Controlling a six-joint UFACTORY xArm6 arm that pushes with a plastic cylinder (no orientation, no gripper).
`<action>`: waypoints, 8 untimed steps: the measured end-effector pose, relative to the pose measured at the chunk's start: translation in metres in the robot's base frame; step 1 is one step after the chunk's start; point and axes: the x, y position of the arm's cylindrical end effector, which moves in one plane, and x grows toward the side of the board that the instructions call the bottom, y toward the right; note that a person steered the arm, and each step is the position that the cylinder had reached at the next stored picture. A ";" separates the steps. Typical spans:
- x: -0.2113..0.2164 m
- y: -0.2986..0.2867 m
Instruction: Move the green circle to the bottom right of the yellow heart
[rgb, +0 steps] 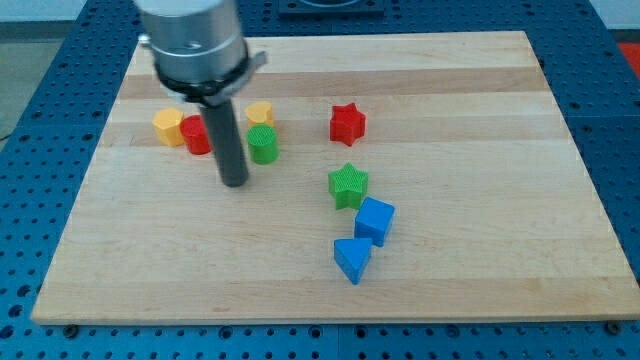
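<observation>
Tip just left-below green circle, apart.

My tip rests on the wooden surface, just left of the green circle. A yellow heart sits right above that circle. Left of the rod are a red block and a yellow block, touching.

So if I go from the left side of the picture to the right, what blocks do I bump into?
Yellow block → red block → my tip → green circle → blue triangle → blue cube. The yellow heart, red star and green star overlap others sideways, so I skip them.
</observation>
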 end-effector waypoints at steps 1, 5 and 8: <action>-0.035 0.012; -0.080 0.154; -0.055 0.149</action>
